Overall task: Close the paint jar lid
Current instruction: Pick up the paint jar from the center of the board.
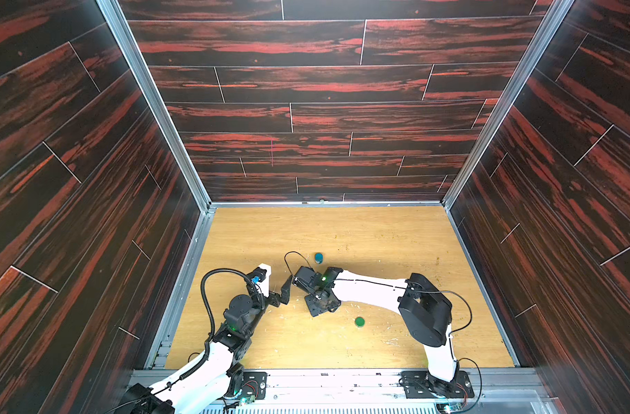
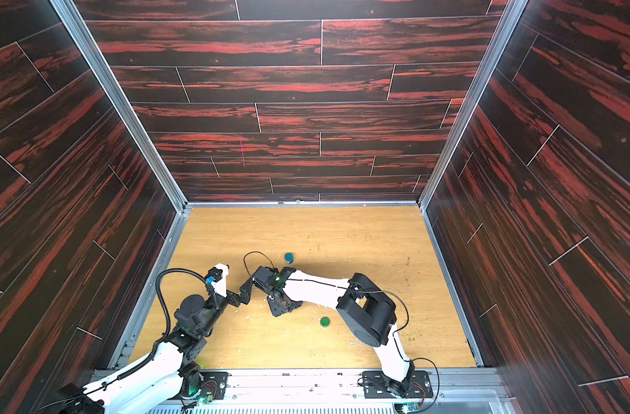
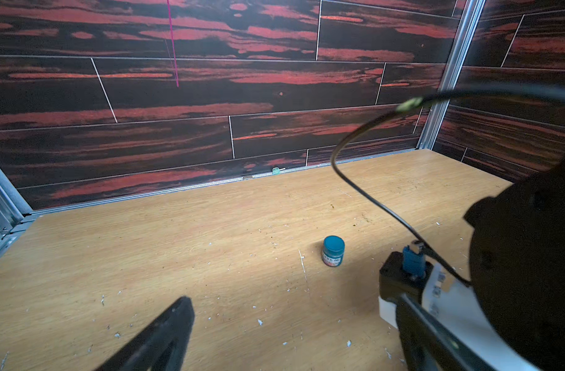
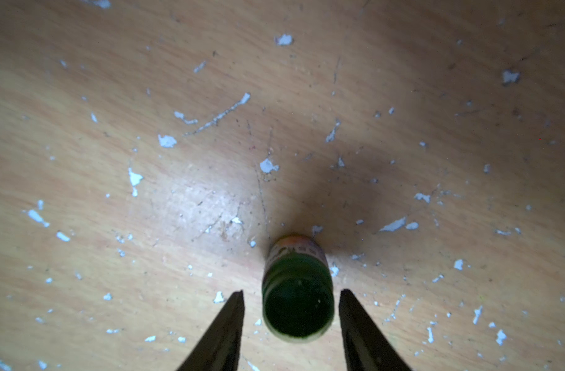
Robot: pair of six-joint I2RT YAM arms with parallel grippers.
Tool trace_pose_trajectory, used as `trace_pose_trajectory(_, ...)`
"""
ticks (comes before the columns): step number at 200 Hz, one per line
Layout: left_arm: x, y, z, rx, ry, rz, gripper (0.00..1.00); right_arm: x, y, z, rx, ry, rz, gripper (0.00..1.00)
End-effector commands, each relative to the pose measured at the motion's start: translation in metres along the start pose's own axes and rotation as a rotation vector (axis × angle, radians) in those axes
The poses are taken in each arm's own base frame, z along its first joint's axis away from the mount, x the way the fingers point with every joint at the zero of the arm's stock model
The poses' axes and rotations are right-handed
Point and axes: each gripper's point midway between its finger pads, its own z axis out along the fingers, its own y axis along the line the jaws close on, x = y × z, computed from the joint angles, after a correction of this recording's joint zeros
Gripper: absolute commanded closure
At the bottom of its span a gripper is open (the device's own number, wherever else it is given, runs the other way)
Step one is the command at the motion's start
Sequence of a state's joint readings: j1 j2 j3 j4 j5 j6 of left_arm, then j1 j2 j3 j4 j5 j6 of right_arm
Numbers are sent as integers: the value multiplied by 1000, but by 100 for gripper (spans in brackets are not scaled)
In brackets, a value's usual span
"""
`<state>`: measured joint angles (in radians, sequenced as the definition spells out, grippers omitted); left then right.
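In a top view we see the green lid (image 1: pixel 359 321) lying loose on the tabletop (image 1: pixel 378 233), well apart from a blue jar (image 1: pixel 318 257). From the left wrist, the left claw (image 3: pixel 292 300) gapes wide and empty. From the right wrist, the right claw (image 4: pixel 292 293) straddles the open green paint jar (image 4: pixel 297 308), which stands upright, with gaps on both sides. We judge steadying the jar is in hand; next, fetch the lid.

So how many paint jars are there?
2. A small blue lidded paint jar stands beyond the right arm. A small green open paint jar stands inside the right hand, hidden in both top views; the green disc looks like its lid.
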<state>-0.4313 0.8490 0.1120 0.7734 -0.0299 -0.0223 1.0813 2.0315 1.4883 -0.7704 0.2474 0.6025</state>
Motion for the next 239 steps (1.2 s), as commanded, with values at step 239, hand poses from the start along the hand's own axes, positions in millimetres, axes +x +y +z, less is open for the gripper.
trace_pose_trajectory(239,8,-5,-2,33,23,27,0,-4,-3,16,54,8,27,62)
